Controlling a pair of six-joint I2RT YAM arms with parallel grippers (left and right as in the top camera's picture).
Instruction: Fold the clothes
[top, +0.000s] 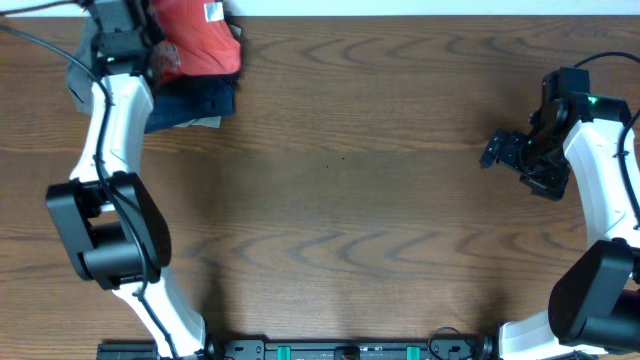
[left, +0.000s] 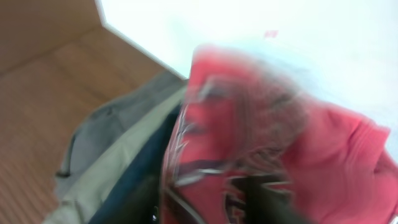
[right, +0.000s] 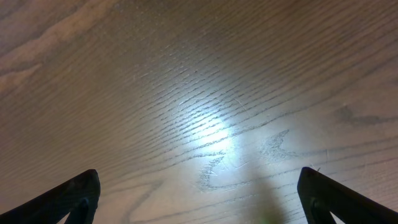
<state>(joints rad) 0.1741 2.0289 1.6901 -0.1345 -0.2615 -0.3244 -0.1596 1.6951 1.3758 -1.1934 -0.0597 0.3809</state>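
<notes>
**Red shirt folded at the far-left corner, left arm over it**

The coral-red T-shirt (top: 205, 45) lies folded at the far-left corner of the table (top: 350, 180), its white neck label (top: 213, 12) at the far edge. It rests on top of a small pile. A navy garment (top: 200, 100) sticks out from under its near side, and a strip of tan cloth (top: 207, 122) shows at the pile's near-right corner.

The left wrist camera is badly smeared. I can make out the T-shirt (left: 323, 143) with its white-outlined lettering (left: 205, 168) facing the lens. The navy garment (left: 134, 180) lies just beside it, then the tan cloth (left: 93, 193) and a grey piece (left: 106, 124) further left. White ground (left: 280, 37) lies beyond the table edge.

The left gripper (top: 158, 58) sits at the shirt's left edge, with its arm (top: 100, 150) stretching across that side of the table and covering part of the pile. Two dark fingers (left: 261, 196) show at the bottom of the wrist view with red cloth between them. Through the blur I cannot tell whether they are spread or pinching the fabric.

The right gripper (top: 492, 148) is well apart from the pile, over bare wood at the right side. Its fingers (right: 68, 199) are spread wide at the two lower corners of its own view, with nothing between them but the lit tabletop (right: 199, 74).
</notes>
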